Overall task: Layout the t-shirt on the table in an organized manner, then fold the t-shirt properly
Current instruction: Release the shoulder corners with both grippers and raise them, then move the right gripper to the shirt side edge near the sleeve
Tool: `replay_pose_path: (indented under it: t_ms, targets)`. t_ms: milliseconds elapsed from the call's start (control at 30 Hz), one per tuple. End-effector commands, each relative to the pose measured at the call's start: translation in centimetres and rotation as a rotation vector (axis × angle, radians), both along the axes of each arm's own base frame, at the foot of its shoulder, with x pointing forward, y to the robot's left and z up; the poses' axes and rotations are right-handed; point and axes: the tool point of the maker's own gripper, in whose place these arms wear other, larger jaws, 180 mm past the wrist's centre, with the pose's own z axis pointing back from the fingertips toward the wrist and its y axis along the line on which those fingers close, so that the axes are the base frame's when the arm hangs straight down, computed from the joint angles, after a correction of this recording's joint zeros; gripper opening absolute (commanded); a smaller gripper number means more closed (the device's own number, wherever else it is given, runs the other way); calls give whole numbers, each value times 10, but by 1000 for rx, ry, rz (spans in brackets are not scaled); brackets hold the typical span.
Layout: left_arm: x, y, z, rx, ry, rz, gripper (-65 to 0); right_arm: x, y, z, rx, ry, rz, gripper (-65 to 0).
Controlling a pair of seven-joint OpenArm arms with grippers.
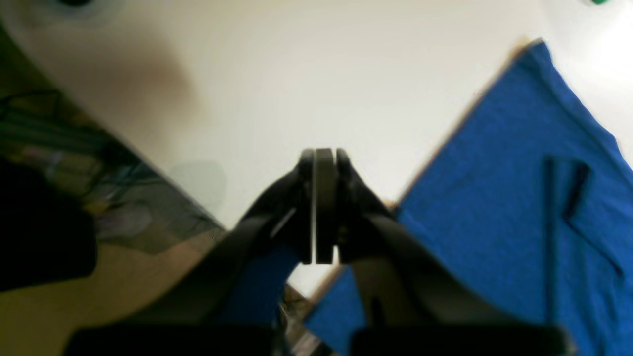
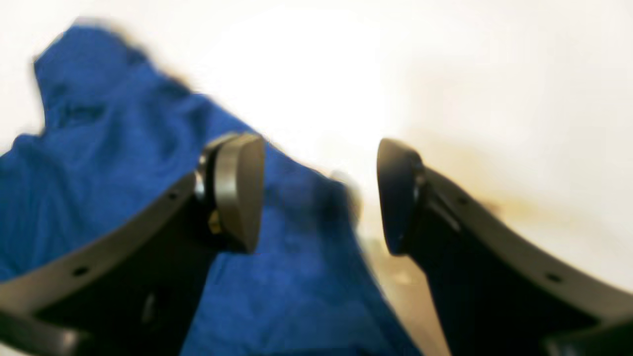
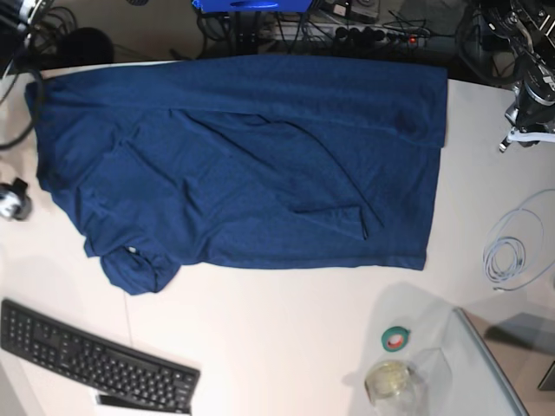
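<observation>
In the left wrist view, your left pincer (image 1: 324,207) has its jaws pressed flat together with nothing visibly pinched between the tips. The t-shirt (image 1: 519,207) lies from its 3 to 5 o'clock, and a strip of blue shows beneath the arm, though blur hides whether cloth is touched there. The white table (image 1: 306,74) fills 12 o'clock.

In the right wrist view, your right pincer (image 2: 320,193) stands wide and empty — the shirt spreads from 9 to 6 o'clock under the left pad, bare table toward 3. This picture is badly smeared, so its height above the cloth is hard to judge.

From the base view, the shirt is mostly spread along the far edge of the table, yet creases cross its middle and a sleeve is bunched at 8 o'clock beside the keyboard (image 3: 95,357). I judge the layout is unfinished and no fold begun. Your left pincer shows here at the upper right, with arm hardware at the corners.
</observation>
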Motion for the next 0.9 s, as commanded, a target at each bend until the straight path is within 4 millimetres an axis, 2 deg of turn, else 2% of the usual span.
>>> replay_pose_path:
  t_ms: [0, 200, 300, 433, 733, 867]
  targets:
    - [8, 5, 14, 32, -38, -13, -650, 21, -9, 20, -47, -54, 43, -317]
    - [4, 11, 13, 35, -4, -20, -650, 74, 31, 10, -44, -16, 235, -308]
    - [1, 13, 13, 37, 2, -16, -650, 85, 43, -3, -54, 42, 298, -308]
    - [0, 16, 15, 48, 5, -18, -650, 83, 49, -20, -42, 100, 318, -312]
    - [2, 15, 15, 46, 3, -22, -650, 76, 50, -29, -39, 100, 309, -317]
    - [3, 15, 15, 45, 2, -23, -650, 70, 41, -37, -30, 119, 269, -318]
